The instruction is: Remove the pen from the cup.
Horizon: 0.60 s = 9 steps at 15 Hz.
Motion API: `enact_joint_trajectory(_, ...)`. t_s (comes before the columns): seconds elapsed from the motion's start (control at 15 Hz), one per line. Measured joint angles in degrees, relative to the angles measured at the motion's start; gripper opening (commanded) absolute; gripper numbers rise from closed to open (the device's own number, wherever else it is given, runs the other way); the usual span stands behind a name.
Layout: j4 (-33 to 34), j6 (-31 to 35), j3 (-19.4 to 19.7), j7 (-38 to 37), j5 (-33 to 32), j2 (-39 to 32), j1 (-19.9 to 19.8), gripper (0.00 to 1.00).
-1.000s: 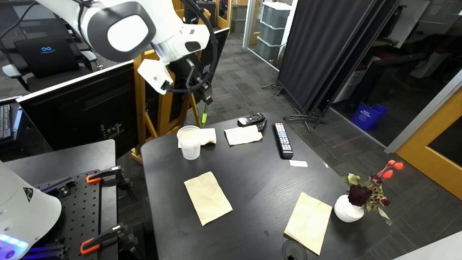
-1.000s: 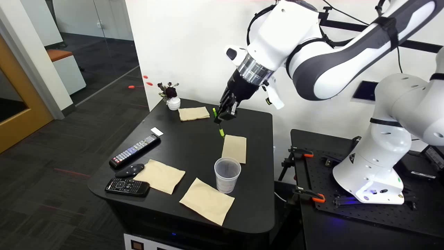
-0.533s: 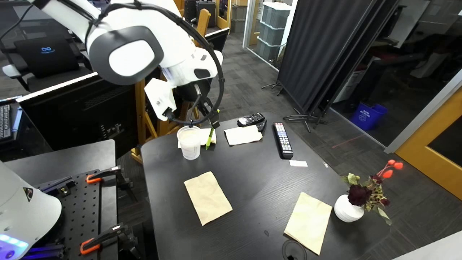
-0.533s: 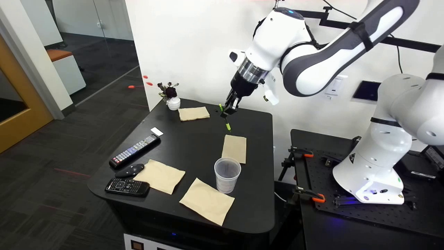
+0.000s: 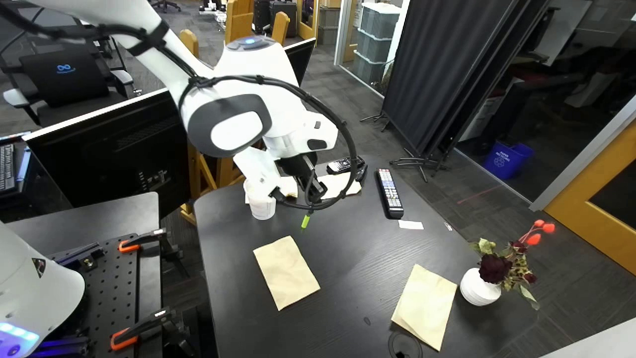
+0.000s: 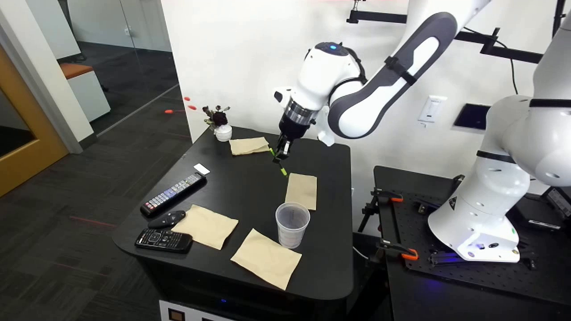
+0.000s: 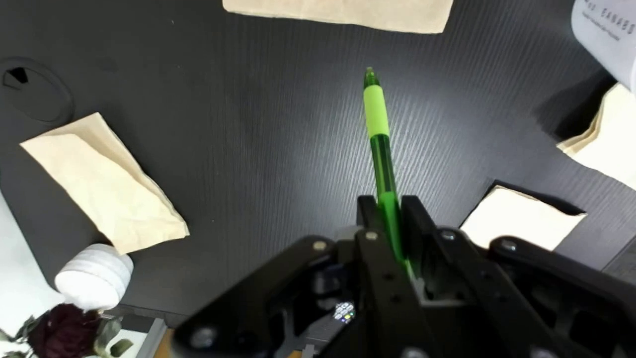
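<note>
The pen, light green with a yellow-green grip, is held between the two black fingers of my gripper. Its tip points away from the fingers over the dark table. In both exterior views the gripper carries the pen tilted, outside the cup and apart from it. The white translucent cup stands upright, with no pen in it. It also shows in an exterior view, partly behind the arm's white bracket, and at the upper right corner of the wrist view.
Tan paper sheets lie about the table. A long black remote, smaller remotes and a white card lie along one side. A white vase with flowers stands at a table edge.
My gripper, holding the pen throughout, has come down lower over the table, from beyond the cup in an exterior view to beside it. The cup and papers have not moved.
</note>
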State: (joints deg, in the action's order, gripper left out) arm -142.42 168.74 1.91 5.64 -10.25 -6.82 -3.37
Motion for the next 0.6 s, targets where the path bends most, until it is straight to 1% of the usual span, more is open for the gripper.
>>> enact_joint_trajectory(0.33,9.6,-1.7,-0.4,4.9,0.3,-11.0,0.0,0.04)
enact_joint_trajectory(0.6,15.6,-6.3,-2.3,9.3,0.5,-16.8,-1.1,0.04)
